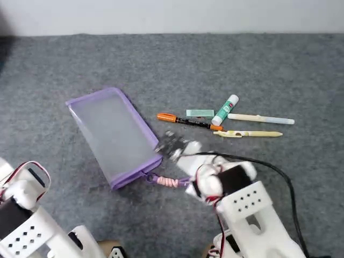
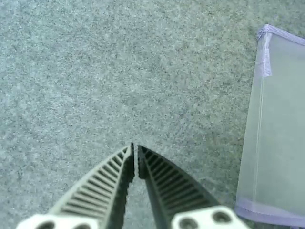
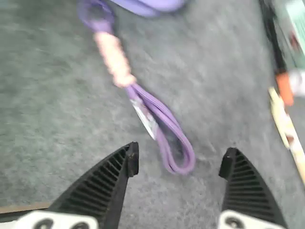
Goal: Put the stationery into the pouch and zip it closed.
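High view puts the flat translucent pouch with purple trim [image 1: 110, 134] left of centre on the grey felt-covered table [image 1: 64, 70], lying at a slant, with a pink braided cord [image 1: 167, 181] trailing from its near corner. To its right, well apart from it, the stationery lies in a loose cluster: a black marker with an orange cap [image 1: 185, 120], a mint-green eraser [image 1: 200, 113], a green glue stick with white ends, a long cream pen [image 1: 260, 119] and a pale yellow pen [image 1: 247, 134] nearest the arms. The right gripper [image 1: 172, 146] sits just beside the pouch's long right edge. In the right wrist view its jaws are spread wide and hold nothing [image 3: 181, 157]; a purple strap loop [image 3: 164, 129] at the cord's end lies on the felt between them. In the left wrist view the left gripper [image 2: 135, 152] has its ribbed fingers pressed together, empty, above bare felt, with the pouch beside it.
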`<control>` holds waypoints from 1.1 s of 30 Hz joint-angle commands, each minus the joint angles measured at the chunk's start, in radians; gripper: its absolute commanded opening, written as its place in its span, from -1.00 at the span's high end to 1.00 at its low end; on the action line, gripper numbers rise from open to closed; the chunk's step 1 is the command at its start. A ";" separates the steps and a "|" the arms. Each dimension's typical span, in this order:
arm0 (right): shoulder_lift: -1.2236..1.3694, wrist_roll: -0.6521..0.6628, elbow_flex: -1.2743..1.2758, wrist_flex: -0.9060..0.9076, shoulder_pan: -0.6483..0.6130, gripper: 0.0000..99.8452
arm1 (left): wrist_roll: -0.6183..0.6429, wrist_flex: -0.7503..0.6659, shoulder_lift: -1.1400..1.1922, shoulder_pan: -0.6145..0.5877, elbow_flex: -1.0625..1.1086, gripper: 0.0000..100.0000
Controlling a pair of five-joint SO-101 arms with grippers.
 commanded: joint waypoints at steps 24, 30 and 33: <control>0.791 -0.071 -0.358 -0.245 -0.272 0.49 | -0.006 0.005 -0.014 -0.003 -0.045 0.97; 0.865 -0.072 -0.365 -0.286 -0.257 0.49 | -0.006 0.005 -0.014 -0.003 -0.045 0.97; 0.905 -0.071 -0.367 -0.315 -0.225 0.49 | -0.006 0.005 -0.014 -0.002 -0.045 0.97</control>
